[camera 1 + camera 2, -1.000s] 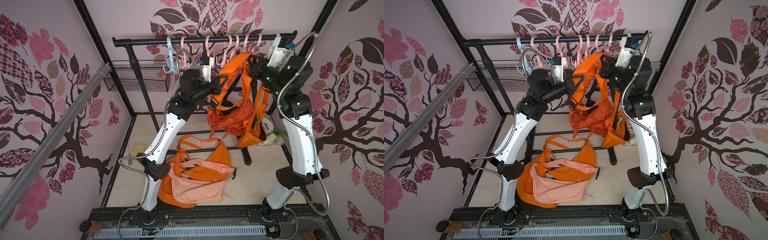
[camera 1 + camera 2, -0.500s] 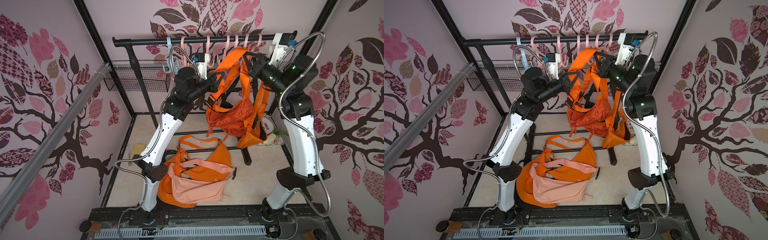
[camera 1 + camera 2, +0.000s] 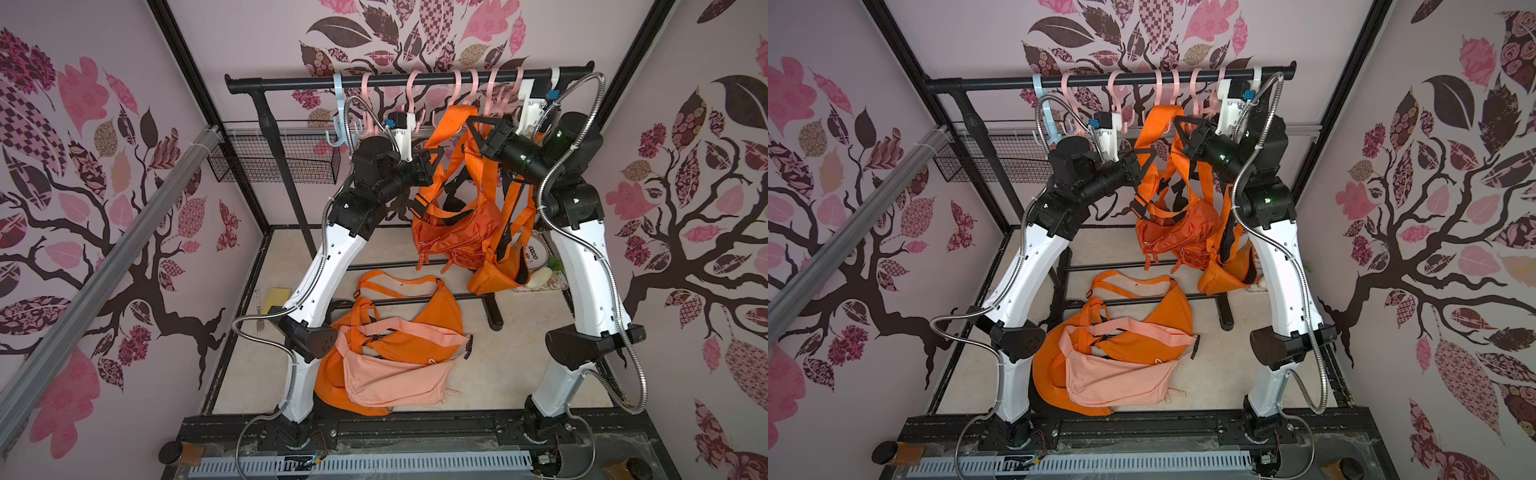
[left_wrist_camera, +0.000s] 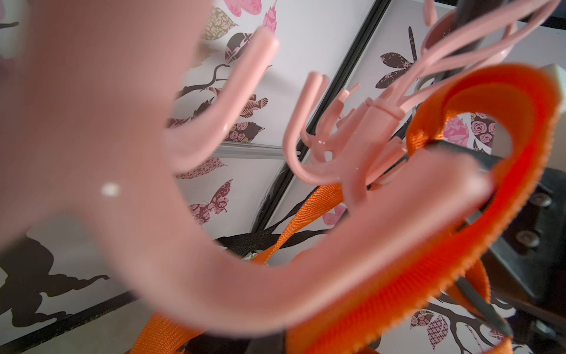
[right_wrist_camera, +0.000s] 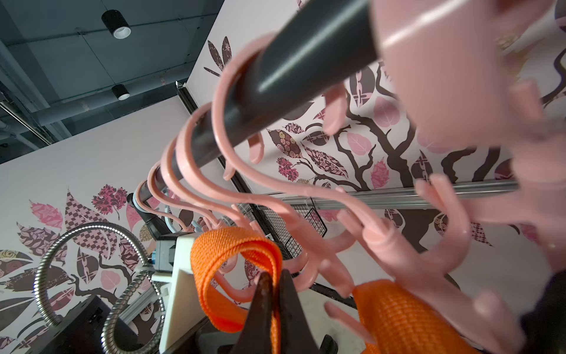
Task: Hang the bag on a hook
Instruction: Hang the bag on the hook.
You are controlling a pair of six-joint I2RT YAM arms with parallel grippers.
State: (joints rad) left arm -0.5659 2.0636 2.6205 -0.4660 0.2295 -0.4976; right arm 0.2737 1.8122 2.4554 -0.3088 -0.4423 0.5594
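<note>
The right arm has moved left with the strap (image 3: 461, 118). Left gripper (image 3: 434, 160) and right gripper (image 5: 275, 275) are each pinched shut on it. Pink hooks (image 5: 382, 239) sit just above the right gripper. The orange bag (image 3: 455, 232) hangs below both.

- A white round object (image 3: 538, 244) on the floor (image 3: 519, 353) at the far right bears a short dark line of print that looks like "0000".
- Fainter print under that line is too small to read.
</note>
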